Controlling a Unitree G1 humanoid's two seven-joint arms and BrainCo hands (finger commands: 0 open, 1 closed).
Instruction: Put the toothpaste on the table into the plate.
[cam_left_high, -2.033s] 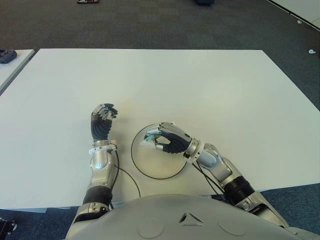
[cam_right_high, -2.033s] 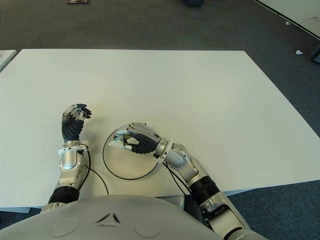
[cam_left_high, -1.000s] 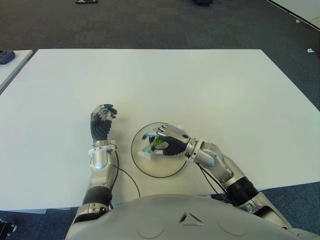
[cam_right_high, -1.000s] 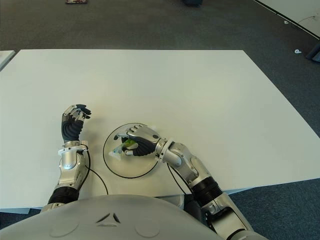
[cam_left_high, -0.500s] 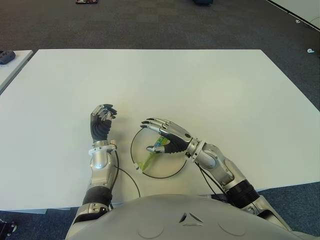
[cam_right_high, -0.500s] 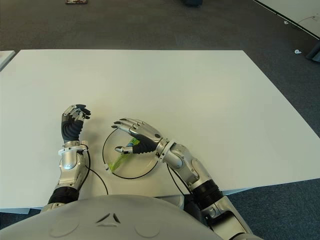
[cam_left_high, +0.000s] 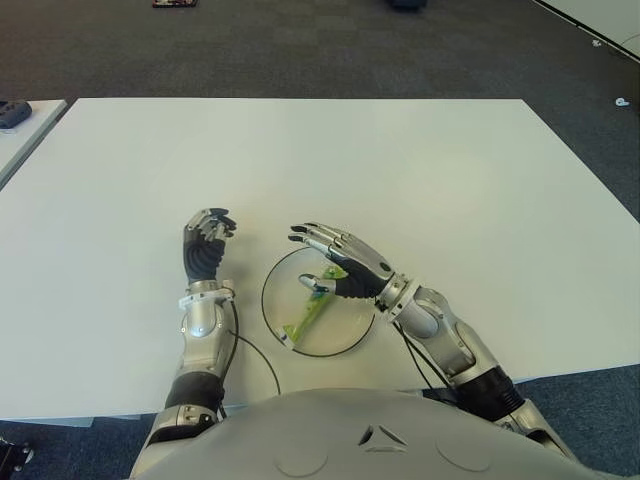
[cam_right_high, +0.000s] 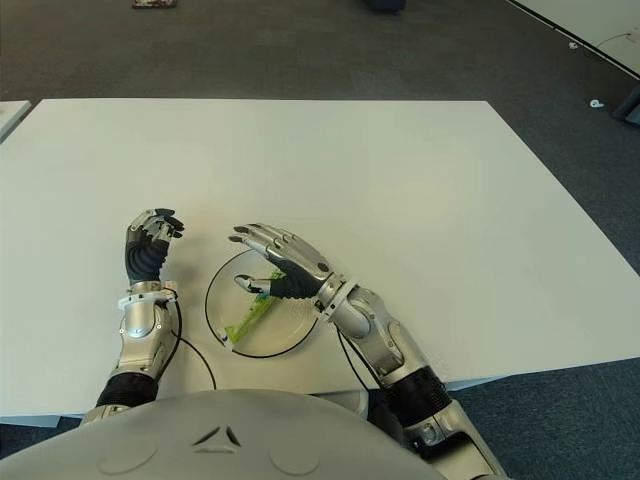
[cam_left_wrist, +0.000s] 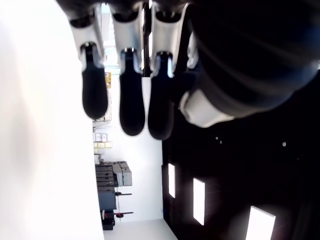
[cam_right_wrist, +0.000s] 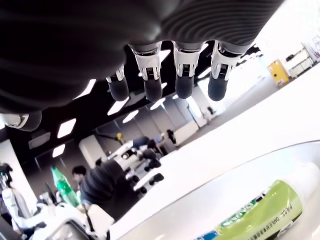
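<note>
The toothpaste (cam_left_high: 312, 312) is lying inside the plate (cam_left_high: 352, 337); the right hand (cam_left_high: 345, 265), fingers spread and holding nothing, is hovering above it and should lift straight clear. The left hand (cam_left_high: 205, 245), curled, is showing left of the plate.

A large white table (cam_left_high: 400, 160) on dark grey carpet (cam_left_high: 300, 50) — perhaps another table's corner (cam_left_high: 30, 125) at left.

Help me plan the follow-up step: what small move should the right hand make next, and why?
Probably lift the right hand up and away to the right. The green toothpaste tube already lies inside the round black-rimmed plate, and the fingers are spread open above it, holding nothing.
</note>
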